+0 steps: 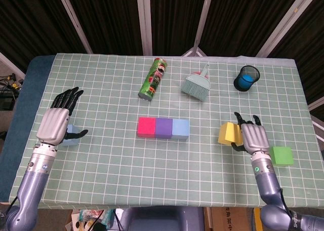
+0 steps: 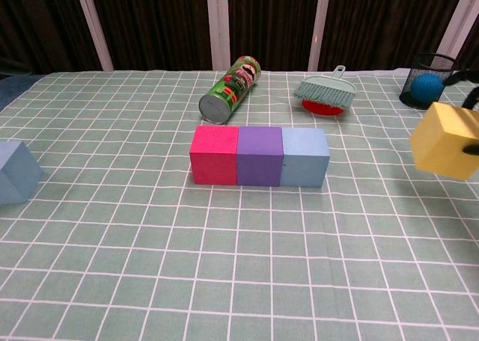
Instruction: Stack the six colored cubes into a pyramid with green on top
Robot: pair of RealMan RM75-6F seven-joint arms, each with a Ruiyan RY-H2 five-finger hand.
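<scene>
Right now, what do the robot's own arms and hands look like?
Both match. The left hand and right hand have a light grey back plate and black jointed fingers. Each forearm is a rounded blue-grey shell. A small green light shows on the right wrist; a silver collar rings the left wrist. A black cable and printed lettering show on the right arm.

Right hand (image 1: pixel 253 138) holds yellow cube (image 1: pixel 229 133); green cube (image 1: pixel 281 155) lies beside.

pink (image 1: pixel 147 126), purple (image 1: pixel 163 127), blue cubes (image 1: pixel 180 128) in row
</scene>
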